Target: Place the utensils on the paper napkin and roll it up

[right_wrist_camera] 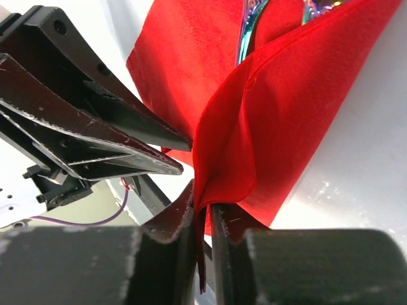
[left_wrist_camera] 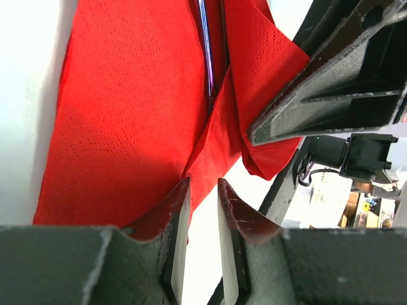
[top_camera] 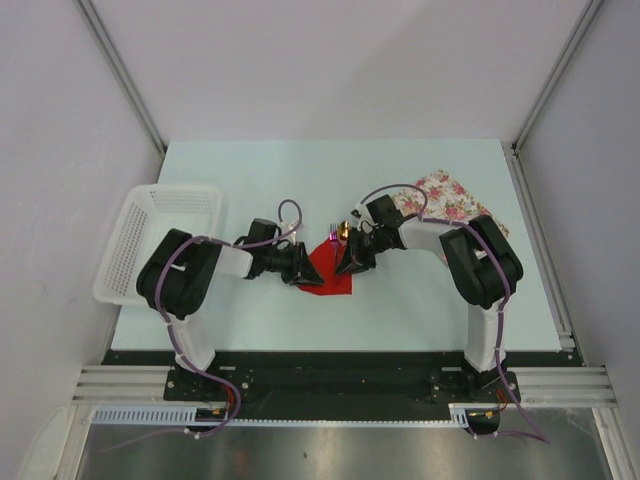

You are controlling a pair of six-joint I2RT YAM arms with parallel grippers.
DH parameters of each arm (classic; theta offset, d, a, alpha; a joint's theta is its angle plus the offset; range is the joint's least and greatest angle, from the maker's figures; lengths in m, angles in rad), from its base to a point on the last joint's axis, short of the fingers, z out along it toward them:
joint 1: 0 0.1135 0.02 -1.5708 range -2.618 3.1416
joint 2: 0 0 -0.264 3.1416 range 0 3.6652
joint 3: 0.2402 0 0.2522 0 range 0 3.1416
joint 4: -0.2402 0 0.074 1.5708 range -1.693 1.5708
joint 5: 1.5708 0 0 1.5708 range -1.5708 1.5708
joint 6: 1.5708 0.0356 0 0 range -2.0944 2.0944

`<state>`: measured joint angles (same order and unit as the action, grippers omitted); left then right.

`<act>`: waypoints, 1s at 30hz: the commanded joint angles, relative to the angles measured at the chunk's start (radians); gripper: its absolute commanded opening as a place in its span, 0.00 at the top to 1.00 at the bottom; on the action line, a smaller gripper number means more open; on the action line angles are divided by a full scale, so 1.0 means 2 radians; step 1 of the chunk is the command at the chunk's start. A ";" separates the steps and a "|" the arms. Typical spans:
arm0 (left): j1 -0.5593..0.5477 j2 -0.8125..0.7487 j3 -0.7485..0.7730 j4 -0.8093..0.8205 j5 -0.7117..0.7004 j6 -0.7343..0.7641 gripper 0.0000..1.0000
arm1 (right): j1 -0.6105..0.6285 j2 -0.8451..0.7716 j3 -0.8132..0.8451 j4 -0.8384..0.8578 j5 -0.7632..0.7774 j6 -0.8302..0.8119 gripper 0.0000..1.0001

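The red paper napkin (top_camera: 325,272) lies on the table between my two grippers. The spoon's gold bowl (top_camera: 343,232) and the pink-purple fork (top_camera: 333,231) stick out past its far edge. My right gripper (top_camera: 348,262) is shut on the napkin's right edge (right_wrist_camera: 280,114) and lifts it into a fold over the iridescent handles (right_wrist_camera: 248,32). My left gripper (top_camera: 303,265) is at the napkin's left side, its jaws a little apart with only table showing between them (left_wrist_camera: 203,190). One slim handle (left_wrist_camera: 206,57) lies in the napkin's crease (left_wrist_camera: 127,108).
A white perforated basket (top_camera: 150,235) stands at the left edge of the table. A white floral cloth (top_camera: 445,195) lies at the back right, behind the right arm. The right gripper's fingers (left_wrist_camera: 331,82) hang close over the napkin, facing the left gripper.
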<state>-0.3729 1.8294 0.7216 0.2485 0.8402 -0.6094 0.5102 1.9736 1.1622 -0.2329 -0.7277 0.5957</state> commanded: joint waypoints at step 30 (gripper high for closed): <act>0.048 -0.065 -0.055 0.129 0.039 -0.080 0.39 | -0.007 0.031 -0.020 0.129 -0.061 0.106 0.40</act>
<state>-0.3096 1.7290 0.6334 0.4099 0.8955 -0.7258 0.5007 2.0151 1.1275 -0.0200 -0.8291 0.7803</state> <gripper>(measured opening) 0.635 0.599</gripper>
